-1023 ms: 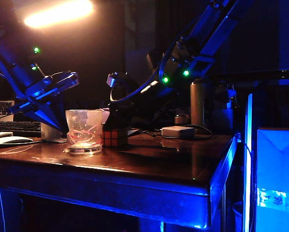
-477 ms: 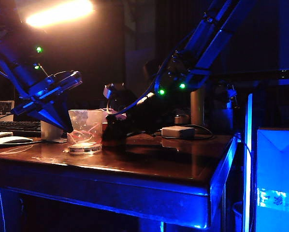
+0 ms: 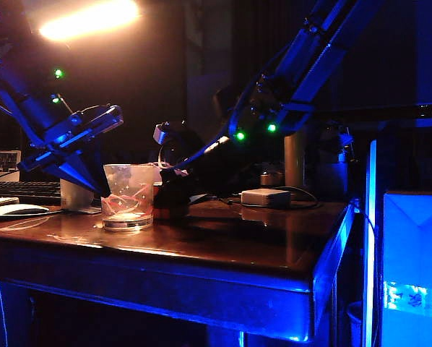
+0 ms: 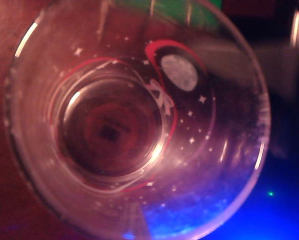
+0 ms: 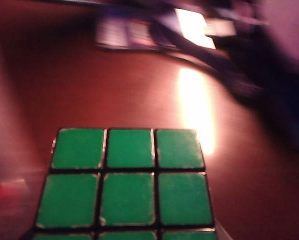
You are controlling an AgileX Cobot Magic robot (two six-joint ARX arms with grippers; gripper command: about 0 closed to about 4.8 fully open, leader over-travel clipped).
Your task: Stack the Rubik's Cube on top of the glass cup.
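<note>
Beside the glass cup (image 3: 127,196), the stiff, light Rubik's Cube (image 5: 124,182) is best taken by opposite flat faces; right hand (image 3: 171,194) is part open and left hand (image 3: 77,170) shut.

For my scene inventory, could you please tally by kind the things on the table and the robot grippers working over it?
Glass cup: 1
Rubik's Cube, green face up, beside the cup: 1
White adapter box at the table's back: 1
Grippers: 2, left gripper at the cup, right gripper down at the cube
Total: 5, not counting the laptop, keyboard, mouse and other things on the table
</note>
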